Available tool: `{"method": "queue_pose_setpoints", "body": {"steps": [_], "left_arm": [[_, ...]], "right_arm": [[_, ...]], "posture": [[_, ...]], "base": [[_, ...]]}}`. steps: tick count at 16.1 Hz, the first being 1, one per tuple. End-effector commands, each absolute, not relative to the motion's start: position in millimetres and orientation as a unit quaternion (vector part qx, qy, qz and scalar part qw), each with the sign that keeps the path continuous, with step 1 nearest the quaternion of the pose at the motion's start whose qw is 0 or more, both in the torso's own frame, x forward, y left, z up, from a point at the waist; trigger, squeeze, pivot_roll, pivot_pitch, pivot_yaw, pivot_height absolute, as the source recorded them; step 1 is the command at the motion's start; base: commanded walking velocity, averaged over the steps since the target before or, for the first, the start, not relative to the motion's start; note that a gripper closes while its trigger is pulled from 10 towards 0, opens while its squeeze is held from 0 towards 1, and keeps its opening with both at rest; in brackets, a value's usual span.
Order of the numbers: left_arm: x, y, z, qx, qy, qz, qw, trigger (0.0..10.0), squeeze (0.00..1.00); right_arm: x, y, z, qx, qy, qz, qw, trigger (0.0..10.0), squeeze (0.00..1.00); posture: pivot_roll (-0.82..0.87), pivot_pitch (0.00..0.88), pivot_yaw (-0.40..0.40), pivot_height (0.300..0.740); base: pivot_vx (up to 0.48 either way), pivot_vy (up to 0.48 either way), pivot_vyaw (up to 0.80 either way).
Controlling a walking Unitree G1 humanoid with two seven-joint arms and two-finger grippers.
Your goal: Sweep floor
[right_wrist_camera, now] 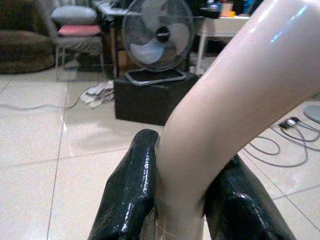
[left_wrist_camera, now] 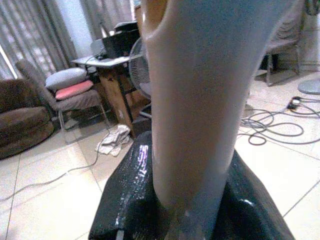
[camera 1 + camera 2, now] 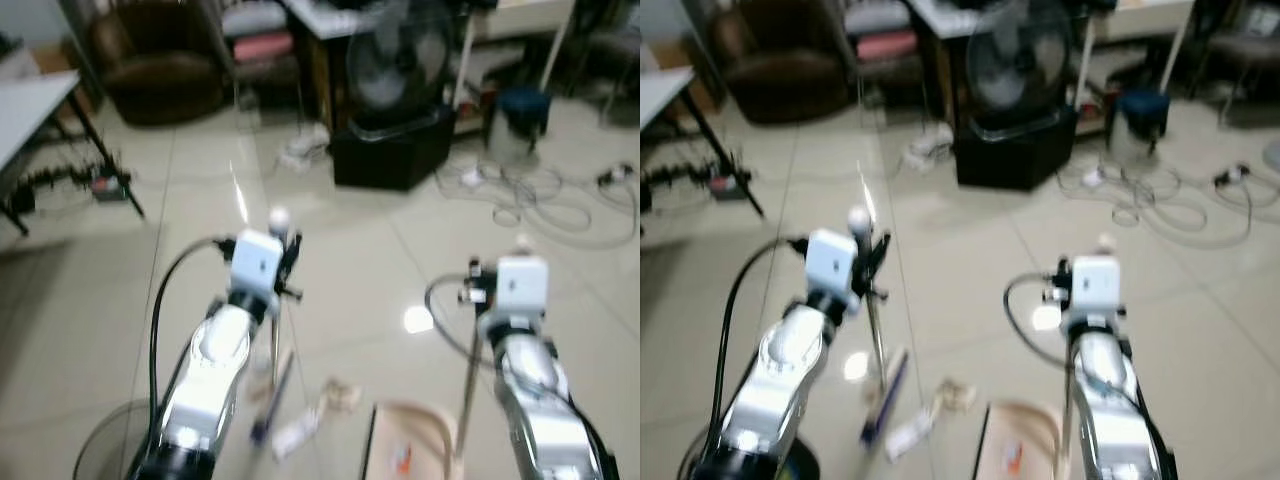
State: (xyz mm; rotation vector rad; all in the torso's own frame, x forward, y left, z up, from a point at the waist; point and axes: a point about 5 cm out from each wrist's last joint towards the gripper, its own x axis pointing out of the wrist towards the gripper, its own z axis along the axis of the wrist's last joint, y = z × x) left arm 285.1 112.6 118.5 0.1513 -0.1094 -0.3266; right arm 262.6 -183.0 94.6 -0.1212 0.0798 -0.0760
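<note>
Left hand (image 2: pixel 190 210) clamps broom handle (image 3: pixel 276 330); right hand (image 1: pixel 180 200) clamps dustpan handle (image 3: pixel 467 390), pan (image 3: pixel 405 445) low centre beside scraps (image 3: pixel 340 395) for collection.

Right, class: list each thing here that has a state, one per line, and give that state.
Left gripper: shut on broom handle.
Right gripper: shut on dustpan handle.
Dustpan: resting on the floor.
Fan: standing upright on the black box.
Paper scraps: unswept.

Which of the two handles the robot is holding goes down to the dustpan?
The right gripper holds the dustpan handle, running down to the beige dustpan; the left gripper holds the broom handle.
</note>
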Motion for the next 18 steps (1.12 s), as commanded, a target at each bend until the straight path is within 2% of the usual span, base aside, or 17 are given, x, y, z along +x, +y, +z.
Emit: {"method": "queue_pose_setpoints", "body": {"steps": [1, 4, 11, 18], "left_arm": [[289.1, 127.2, 111.6, 0.093, -0.037, -0.134, 0.986, 10.0, 0.0], [296.4, 132.2, 95.4, 0.108, -0.016, -0.121, 0.987, 10.0, 0.0], [311.6, 129.4, 89.5, 0.101, -0.035, -0.097, 0.989, 10.0, 0.0], [316.7, 123.0, 87.1, 0.066, -0.056, -0.061, 0.994, 10.0, 0.0]], "right_arm": [[266.0, -169.9, 98.7, -0.042, 0.017, -0.013, 0.999, 10.0, 0.0], [271.9, -173.7, 92.8, -0.053, 0.015, -0.028, 0.998, 10.0, 0.0], [294.9, -180.3, 95.5, -0.086, -0.011, -0.038, 0.996, 10.0, 0.0], [314.0, -190.2, 90.5, -0.166, -0.016, -0.05, 0.985, 10.0, 0.0]], "posture": [[-0.14, 0.0, 0.082, 0.74], [-0.13, 0.0, 0.08, 0.74], [-0.12, 0.127, 0.094, 0.74], [-0.06, 0.248, 0.113, 0.74]], "base": [[0.0, 0.0, 0.0], [0.0, 0.0, 0.0], [0.0, 0.0, 0.0], [0.0, 0.0, 0.0]]}}
